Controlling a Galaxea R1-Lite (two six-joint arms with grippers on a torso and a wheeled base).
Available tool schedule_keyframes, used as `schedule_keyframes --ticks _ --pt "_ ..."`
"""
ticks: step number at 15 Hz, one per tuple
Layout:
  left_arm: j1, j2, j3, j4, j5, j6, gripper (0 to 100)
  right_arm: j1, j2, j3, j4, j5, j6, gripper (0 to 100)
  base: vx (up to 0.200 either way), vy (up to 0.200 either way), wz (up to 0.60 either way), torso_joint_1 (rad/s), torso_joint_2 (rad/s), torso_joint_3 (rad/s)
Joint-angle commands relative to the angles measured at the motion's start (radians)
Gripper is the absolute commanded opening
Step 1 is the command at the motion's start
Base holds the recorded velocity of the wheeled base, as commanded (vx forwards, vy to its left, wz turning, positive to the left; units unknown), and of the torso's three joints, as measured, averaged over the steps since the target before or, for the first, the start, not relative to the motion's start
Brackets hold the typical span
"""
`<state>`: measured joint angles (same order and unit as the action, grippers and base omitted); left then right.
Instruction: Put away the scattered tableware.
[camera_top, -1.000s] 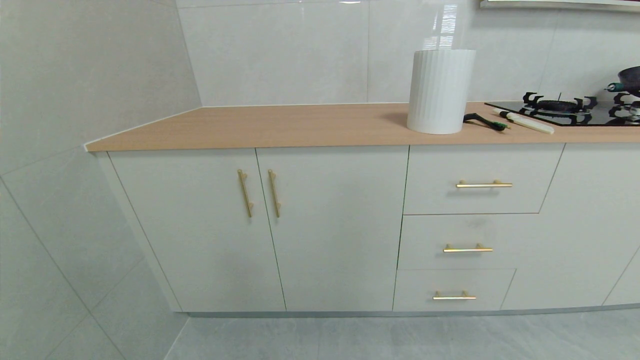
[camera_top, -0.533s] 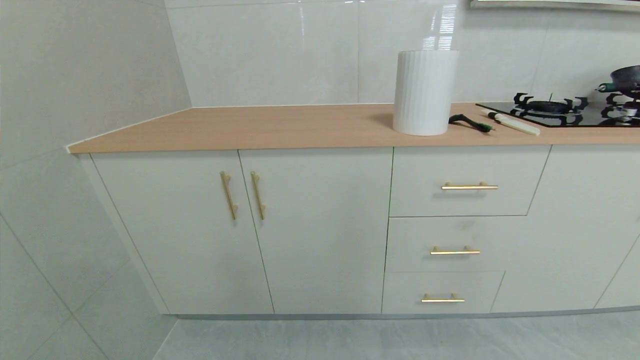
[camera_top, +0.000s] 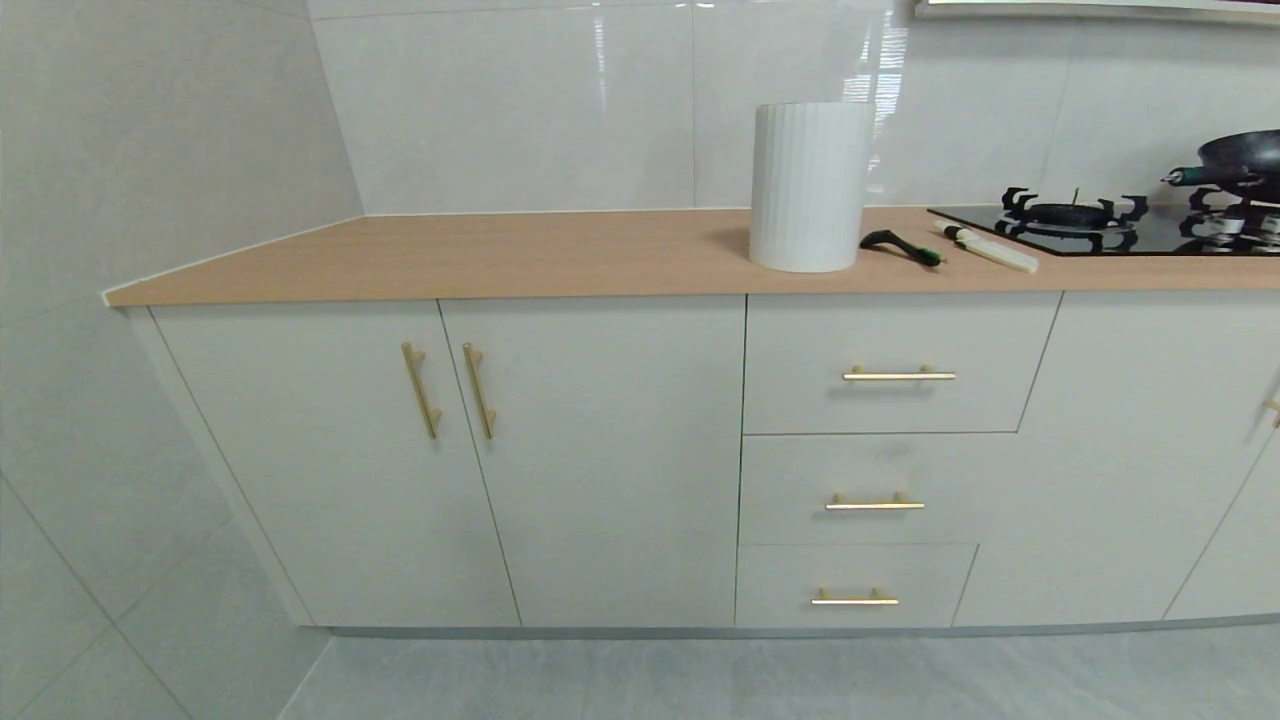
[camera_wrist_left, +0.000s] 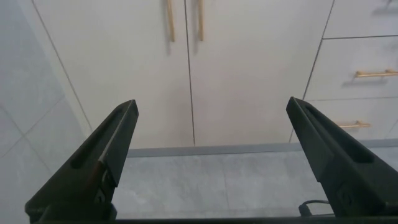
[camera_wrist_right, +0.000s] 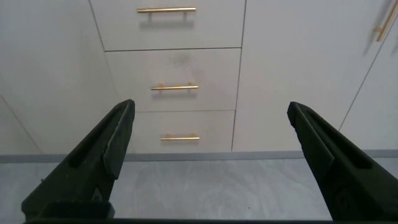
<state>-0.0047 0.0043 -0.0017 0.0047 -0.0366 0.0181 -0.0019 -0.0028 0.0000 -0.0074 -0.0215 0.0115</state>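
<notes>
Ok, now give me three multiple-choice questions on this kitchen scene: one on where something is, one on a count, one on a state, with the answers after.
1. Where does the white canister stand?
A. on the floor
B. on a shelf
C. on the counter, left of the stove

2. How many drawers are stacked below it?
A. two
B. three
C. five

3. How is the left gripper?
A. open, holding nothing
B. shut on a knife
C. shut on a handle

Answers: 1 C, its base rests on the wooden top. 2 B, three fronts show one above another. 3 A, its fingers stand wide apart with nothing held between them.
</notes>
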Motion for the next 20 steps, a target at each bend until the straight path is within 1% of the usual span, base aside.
schedule_keyframes --ticks 1,6,12,20 --pt "0.0 0.002 0.0 0.0 0.0 0.0 100 0.0 0.003 0.0 0.0 0.0 -0.001 100 0.0 0.0 0.0 0.0 0.0 0.0" --pt "0.0 0.002 0.0 -0.002 0.0 0.002 100 0.0 0.003 0.0 0.0 0.0 -0.001 100 0.0 0.0 0.0 0.0 0.0 0.0" --pt "0.0 0.002 0.0 -0.002 0.0 0.002 100 0.0 0.003 0.0 0.0 0.0 0.001 100 0.2 0.0 0.0 0.002 0.0 0.001" --pt "0.0 0.002 0.0 -0.002 0.0 0.0 100 0.0 0.003 0.0 0.0 0.0 -0.001 100 0.0 0.0 0.0 0.0 0.0 0.0"
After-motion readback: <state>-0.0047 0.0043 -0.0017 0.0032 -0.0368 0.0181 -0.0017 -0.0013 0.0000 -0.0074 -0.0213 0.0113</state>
